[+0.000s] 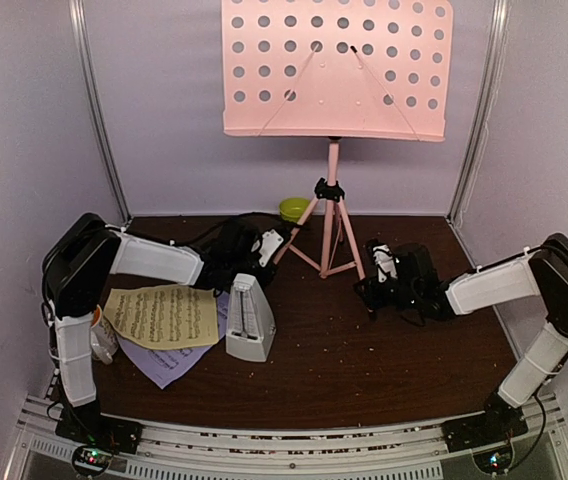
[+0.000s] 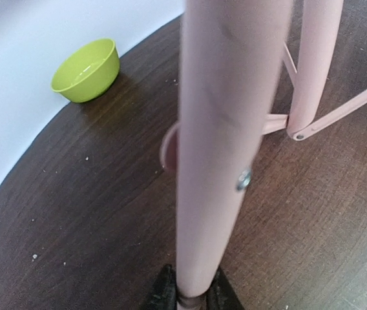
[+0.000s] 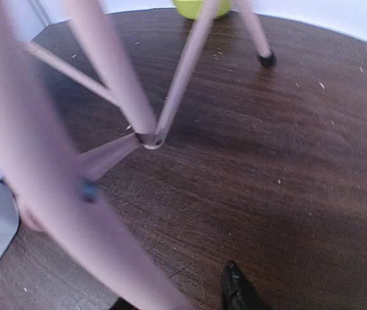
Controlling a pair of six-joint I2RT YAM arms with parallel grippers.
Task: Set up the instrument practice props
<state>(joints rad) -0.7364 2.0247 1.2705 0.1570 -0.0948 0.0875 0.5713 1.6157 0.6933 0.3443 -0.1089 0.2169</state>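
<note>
1. The music stand [image 1: 332,190] stands at the back middle of the table [image 1: 414,370]
2. The bowl [image 1: 294,209] sits just behind and left of the stand's feet
3. The metronome [image 1: 250,320] stands upright in front of the stand, to its left
4. Just left of the metronome, one music sheet [image 1: 162,316] lies on a second sheet [image 1: 164,364]
5. The left gripper [image 1: 272,245] has the stand's left leg between its fingers; the right gripper [image 1: 376,275] is at the right leg
6. Perhaps a mug [image 1: 102,340] sits left of the sheets, mostly hidden behind the left arm [image 1: 154,258]
</note>
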